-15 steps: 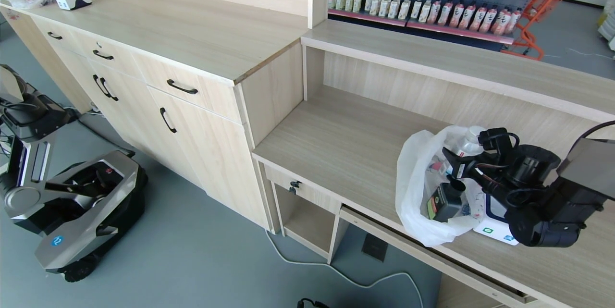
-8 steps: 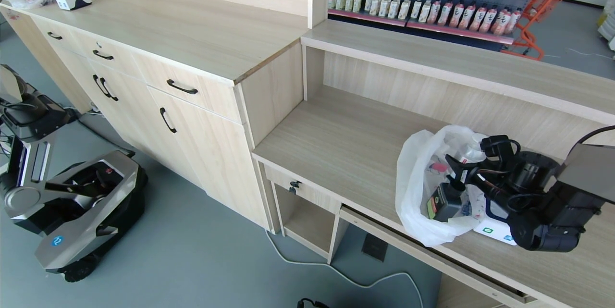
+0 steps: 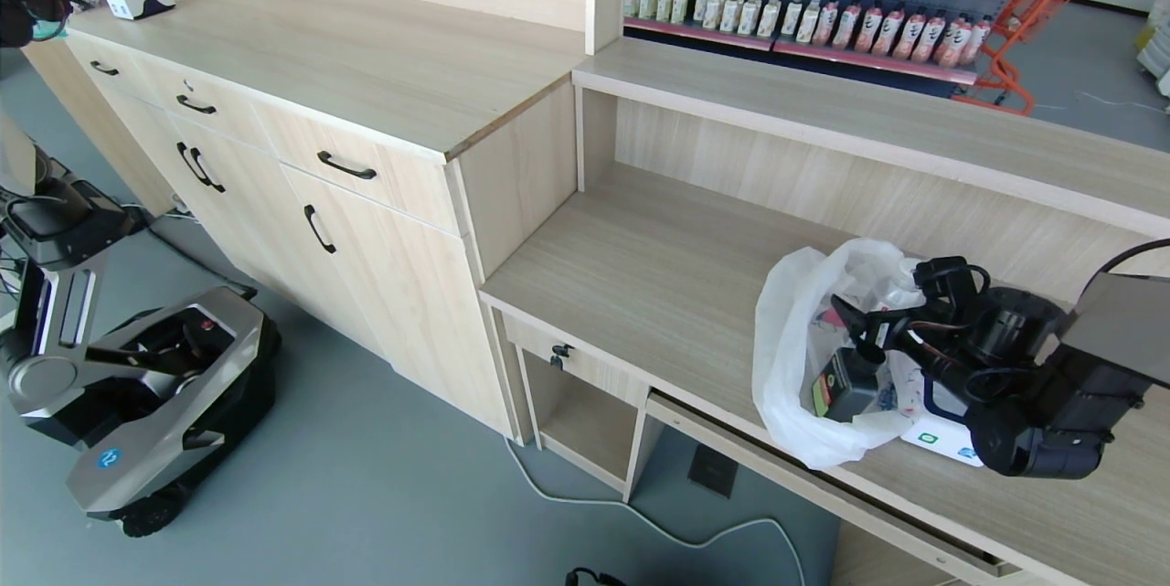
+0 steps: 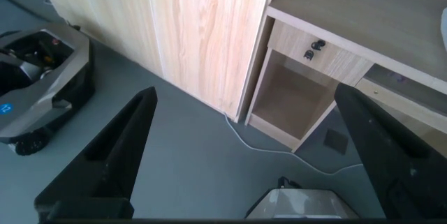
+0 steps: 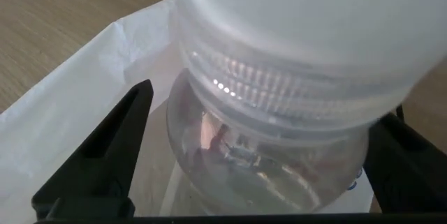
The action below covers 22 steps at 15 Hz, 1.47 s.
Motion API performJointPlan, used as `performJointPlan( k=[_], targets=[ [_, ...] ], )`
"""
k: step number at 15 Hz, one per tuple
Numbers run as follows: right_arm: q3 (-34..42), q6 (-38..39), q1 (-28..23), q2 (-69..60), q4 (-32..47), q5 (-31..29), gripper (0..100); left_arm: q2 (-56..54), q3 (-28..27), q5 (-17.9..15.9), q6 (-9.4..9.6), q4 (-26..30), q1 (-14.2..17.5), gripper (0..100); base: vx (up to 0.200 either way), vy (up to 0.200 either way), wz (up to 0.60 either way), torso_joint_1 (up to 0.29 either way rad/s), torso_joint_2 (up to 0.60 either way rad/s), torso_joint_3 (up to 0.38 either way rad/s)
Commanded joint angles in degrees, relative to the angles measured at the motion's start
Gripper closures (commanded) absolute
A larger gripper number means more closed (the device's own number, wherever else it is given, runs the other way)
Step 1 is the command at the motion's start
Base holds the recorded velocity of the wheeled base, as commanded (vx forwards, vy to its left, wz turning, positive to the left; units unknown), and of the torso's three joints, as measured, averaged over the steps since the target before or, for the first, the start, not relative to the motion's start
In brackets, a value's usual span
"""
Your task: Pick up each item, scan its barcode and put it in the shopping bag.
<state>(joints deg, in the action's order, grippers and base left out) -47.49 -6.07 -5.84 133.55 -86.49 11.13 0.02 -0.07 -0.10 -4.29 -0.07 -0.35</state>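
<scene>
1. Shopping bag (image 3: 791, 357), white plastic, sits on the counter (image 3: 658, 275) with its open mouth facing the right jaws, which are right at the opening.
2. The right jaws stand spread apart. A clear bottle (image 5: 279, 112) with a white cap sits between them, and neither side visibly presses on it.
3. Just past the right jaws, inside the bag, lies a dark box (image 3: 845, 385) with a green and red label.
4. The left jaws are wide open and grip nothing. Grey floor (image 4: 209, 161) lies below them, and an open cubby (image 4: 293, 102) under a counter lies ahead.
</scene>
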Motion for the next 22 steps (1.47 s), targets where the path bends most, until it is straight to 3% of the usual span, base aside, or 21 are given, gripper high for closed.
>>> performJointPlan(
  k=[1,7,9,12,18,20,22],
  targets=[
    [0.47,-0.43,0.04,-4.26,1.59,0.12,0,-0.02,0.07,0.01,-0.02,-0.01,0.0,0,0.0,0.0,0.0,0.0,0.0,0.0],
    [17.35,-7.99,-2.07,-38.1,20.22,0.3,0,-0.02,-0.01,0.01,-0.02,-0.01,0.0,0,0.0,0.0,0.0,0.0,0.0,0.0],
    [18.67,-8.26,-2.77,-46.71,25.85,0.21,0,-0.02,-0.01,0.01,-0.02,-0.01,0.0,0,0.0,0.0,0.0,0.0,0.0,0.0],
    [19.28,-13.35,-7.61,-53.04,30.68,0.12,0,-0.02,-0.01,0.01,-0.02,-0.01,0.0,0,0.0,0.0,-0.2,0.001,0.0,0.001],
    [19.28,-13.09,-13.94,-61.04,41.93,-0.58,0,-0.02,-0.01,0.01,-0.02,-0.01,0.0,0,0.0,0.0,-0.6,0.004,0.0,0.008],
    [19.63,-12.91,-14.11,-62.18,43.07,-2.6,0,-0.02,-0.01,0.01,-0.02,-0.01,0.0,0,0.0,0.0,-0.6,0.0,0.0,-0.002],
    [22.27,-8.87,-14.2,-66.14,44.22,-9.64,0,-0.02,0.07,0.01,-0.02,-0.01,0.0,0,0.0,0.0,-0.6,-0.002,0.0,0.002]
  ],
)
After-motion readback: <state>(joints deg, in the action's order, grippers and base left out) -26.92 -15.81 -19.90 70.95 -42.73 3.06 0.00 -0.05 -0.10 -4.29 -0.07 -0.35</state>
